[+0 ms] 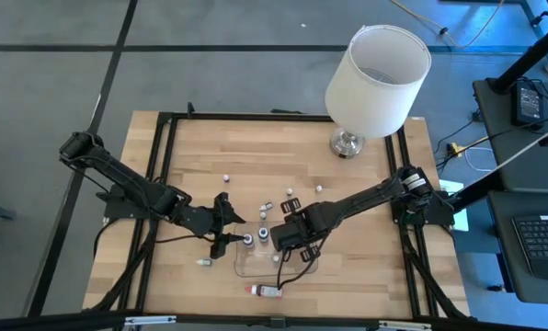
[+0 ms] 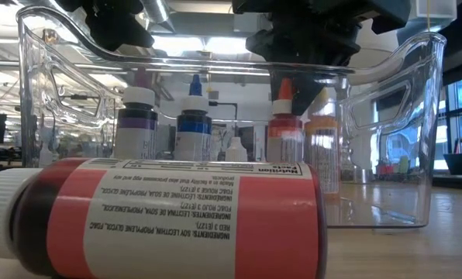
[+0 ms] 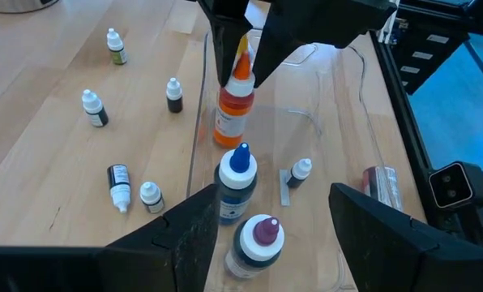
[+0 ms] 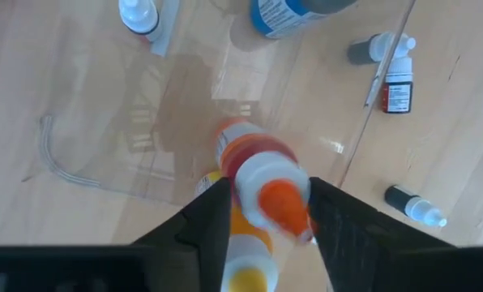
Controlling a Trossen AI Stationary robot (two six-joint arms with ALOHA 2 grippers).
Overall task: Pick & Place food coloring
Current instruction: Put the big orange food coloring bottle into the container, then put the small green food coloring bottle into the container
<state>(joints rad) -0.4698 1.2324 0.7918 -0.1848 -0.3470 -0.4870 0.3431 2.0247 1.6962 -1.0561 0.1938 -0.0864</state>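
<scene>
A clear tray (image 1: 303,268) stands near the table's front. Inside it stand a purple-capped bottle (image 3: 256,243), a blue-capped bottle (image 3: 238,182), an orange food coloring bottle (image 3: 232,113) and a yellower one (image 2: 322,147), each on its base. My right gripper (image 1: 279,241) hangs over the tray, pointing steeply down, part open around the orange bottle's top. My left gripper (image 3: 266,235) hovers open at the tray's left side, aimed at the blue and purple bottles and touching nothing. Several tiny food coloring bottles (image 3: 96,108) lie loose on the table beyond. My right gripper has the orange bottle's white cap with its orange tip (image 4: 270,195) between its two fingers, one on each side. The fingers come from above, pointing down. The bottle stands upright with its base on the tray floor (image 2: 284,155).
A larger red-labelled bottle (image 2: 169,217) lies on its side between the tray and the table's near edge. A white-shaded lamp (image 1: 375,83) stands at the far right corner. Tiny bottles dot the table's middle (image 1: 291,191). A black frame (image 1: 164,165) rims the table.
</scene>
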